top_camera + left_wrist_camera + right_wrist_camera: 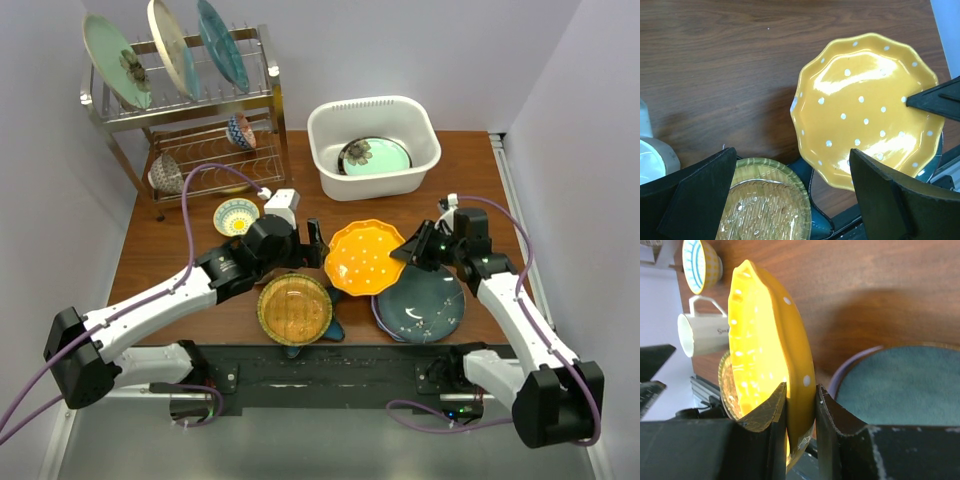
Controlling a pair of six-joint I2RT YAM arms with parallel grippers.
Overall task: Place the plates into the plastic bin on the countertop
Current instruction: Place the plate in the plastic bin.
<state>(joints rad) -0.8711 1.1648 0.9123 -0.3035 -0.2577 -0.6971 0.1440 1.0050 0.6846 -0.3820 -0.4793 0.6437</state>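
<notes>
Bright even light from above, white glare bands on the orange dotted plate [865,107], soft shadow left of it on the countertop [715,50], near foreground slightly blurred.

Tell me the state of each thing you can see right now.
Orange plate, clamped at its rim.
Right gripper, jaws shut on orange plate.
Left gripper, jaws open, empty.
White bin, holding a mint plate.
Amber plate, lying on a teal plate.
Rack, holding three plates on edge.
</notes>
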